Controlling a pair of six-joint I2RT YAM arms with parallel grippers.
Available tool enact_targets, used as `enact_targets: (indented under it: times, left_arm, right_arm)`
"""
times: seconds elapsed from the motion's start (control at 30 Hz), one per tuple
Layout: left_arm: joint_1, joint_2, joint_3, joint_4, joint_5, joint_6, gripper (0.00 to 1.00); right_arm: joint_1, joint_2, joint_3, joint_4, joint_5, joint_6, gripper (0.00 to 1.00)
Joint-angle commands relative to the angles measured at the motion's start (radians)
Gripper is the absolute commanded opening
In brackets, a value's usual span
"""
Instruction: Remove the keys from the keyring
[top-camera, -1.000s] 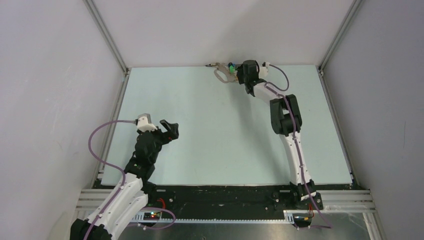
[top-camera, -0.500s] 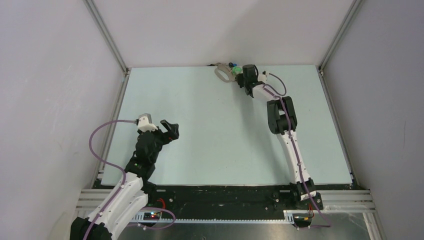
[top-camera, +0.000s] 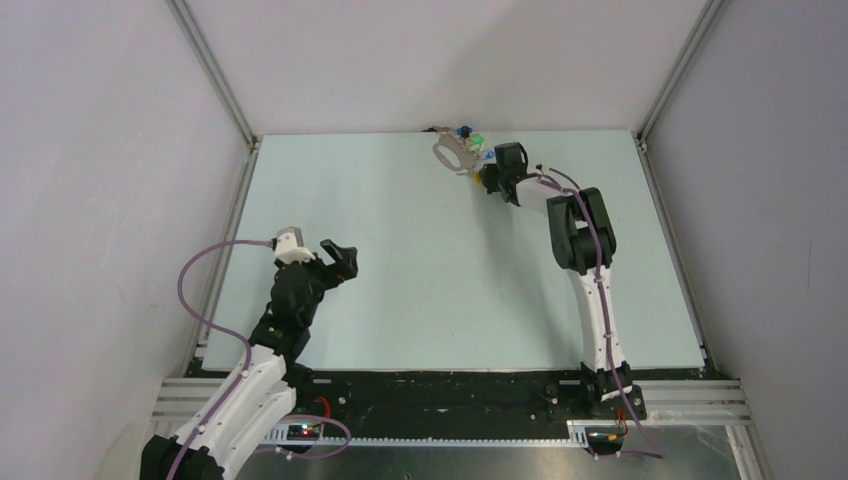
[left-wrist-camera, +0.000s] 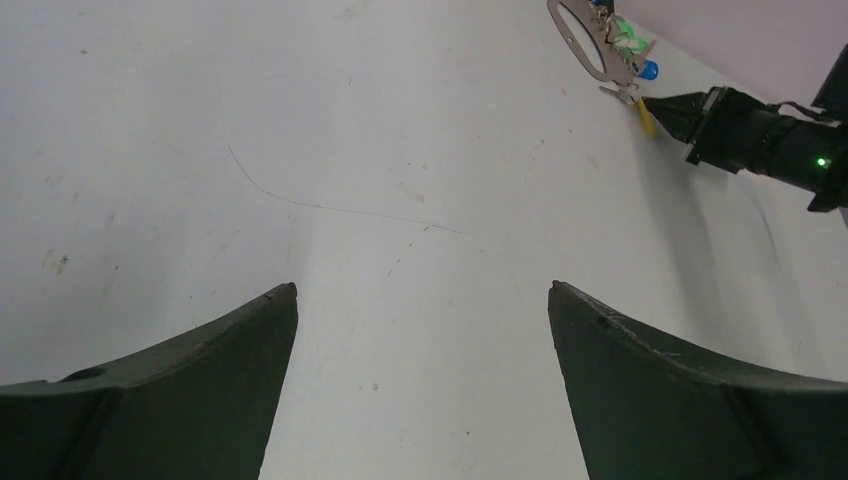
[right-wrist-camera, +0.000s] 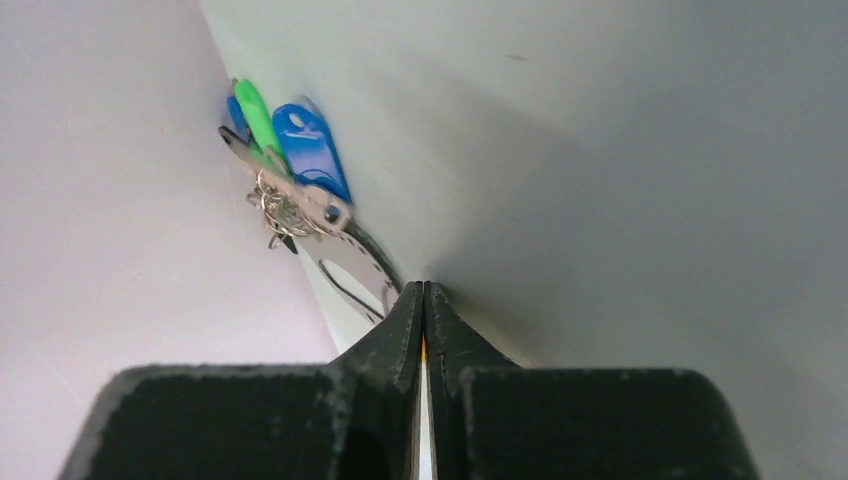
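The grey-beige keyring lies at the table's far edge against the back wall, also visible in the left wrist view as the keyring and in the right wrist view as the keyring. Keys with a green tag and a blue tag hang bunched on it. My right gripper is just right of the ring, shut on a thin yellow key tag; only a yellow sliver shows between its fingers. My left gripper hovers wide open over the near left of the table, holding nothing.
The back wall rises directly behind the keyring. Metal frame rails run along the table's left and right sides. The pale table surface shows faint scratches.
My right gripper has closed from part open to shut and drawn back slightly nearer from the key bunch. The left arm has not moved.
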Motion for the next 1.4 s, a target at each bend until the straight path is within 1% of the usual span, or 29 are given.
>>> enact_targets:
  times: [0.0,0.07,0.13,0.2,0.23,0.27,0.33,0.4,0.57,0.67,0.73,0.83,0.93,1.1,1.2,1.27,1.3,1.33,1.37]
  left_arm:
    - [-0.006,-0.019,0.008,0.021,-0.011,0.008,0.98]
    - [-0.006,-0.021,0.01,0.018,-0.012,0.009,0.98]
    - [-0.006,-0.023,0.011,0.017,-0.012,0.01,0.98]
    - [-0.005,-0.028,0.01,0.015,-0.011,0.009,0.98]
    - [-0.005,-0.029,0.009,0.014,-0.007,0.008,0.98]
    - [-0.005,-0.031,0.009,0.014,-0.006,0.008,0.98]
    - [-0.005,-0.032,0.008,0.013,-0.002,0.007,0.98]
    - [-0.006,-0.034,0.009,0.013,-0.004,0.005,0.98]
    - [-0.005,-0.045,0.007,0.008,-0.007,0.007,0.98]
    - [-0.006,-0.042,0.005,0.008,-0.009,0.007,0.98]
    - [-0.006,-0.037,0.006,0.008,-0.009,0.007,0.98]
    - [-0.005,-0.03,0.008,0.008,-0.009,0.007,0.98]
    - [-0.005,-0.025,0.011,0.007,-0.01,0.007,0.98]
    - [-0.006,-0.02,0.013,0.008,-0.01,0.006,0.98]
    - [-0.005,-0.015,0.014,0.008,-0.011,0.006,0.98]
    - [-0.006,-0.012,0.014,0.009,-0.011,0.006,0.98]
    - [-0.005,-0.012,0.014,0.009,-0.011,0.005,0.98]
    - [-0.006,-0.011,0.014,0.008,-0.011,0.006,0.98]
    - [-0.005,-0.012,0.015,0.008,-0.012,0.006,0.98]
  right_arm:
    - [0.002,-0.096,-0.194,-0.053,0.005,-0.006,0.02]
    - [0.002,-0.16,-0.277,-0.009,-0.004,-0.021,0.03]
    - [0.003,-0.205,-0.369,0.067,-0.014,-0.034,0.06]
    - [0.001,-0.241,-0.432,0.103,-0.009,-0.074,0.12]
    - [0.0,-0.247,-0.446,0.118,-0.012,-0.104,0.18]
    - [-0.001,-0.26,-0.447,0.14,-0.019,-0.157,0.21]
    - [0.002,-0.271,-0.44,0.164,-0.016,-0.21,0.42]
    - [-0.001,-0.259,-0.403,0.167,-0.035,-0.247,0.47]
    - [-0.005,-0.165,-0.263,0.134,-0.085,-0.256,0.48]
    - [-0.006,-0.11,-0.139,0.069,-0.089,-0.248,0.49]
    - [-0.006,-0.075,-0.072,0.038,-0.086,-0.247,0.5]
    - [-0.007,-0.032,0.006,-0.055,-0.059,-0.238,0.54]
    - [-0.01,-0.002,0.075,-0.094,-0.04,-0.222,0.56]
    - [-0.019,0.067,0.194,-0.213,-0.036,-0.184,0.52]
    - [-0.017,0.1,0.237,-0.249,-0.04,-0.184,0.48]
    - [-0.017,0.124,0.276,-0.271,-0.052,-0.199,0.42]
    - [-0.017,0.132,0.309,-0.295,-0.057,-0.207,0.35]
    - [-0.017,0.147,0.325,-0.303,-0.071,-0.224,0.31]
    - [-0.017,0.153,0.351,-0.313,-0.08,-0.232,0.23]
